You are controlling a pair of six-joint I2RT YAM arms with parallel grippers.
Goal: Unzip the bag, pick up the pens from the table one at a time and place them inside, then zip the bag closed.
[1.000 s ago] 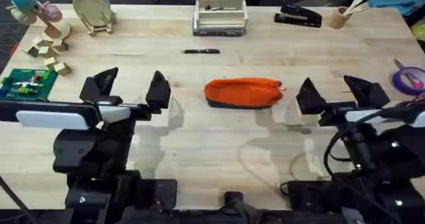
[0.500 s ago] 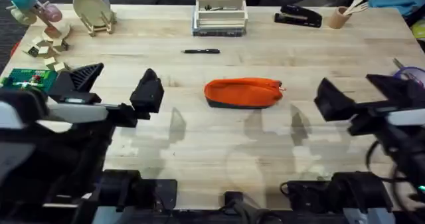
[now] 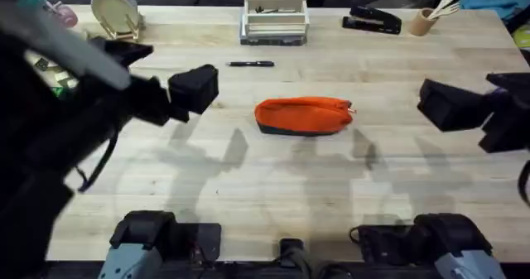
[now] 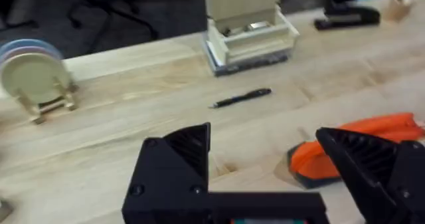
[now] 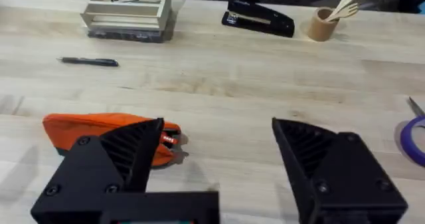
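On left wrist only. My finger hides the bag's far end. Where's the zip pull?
Observer: The red pull is at the bag's end nearest the right arm, and the zip looks shut.
Operator: Where's the right gripper?
Observer: The right gripper is open, off to the bag's right and not touching it.
Operator: Any clutter on that side?
Observer: A purple tape ring lies by the table's right edge, beyond the right gripper.
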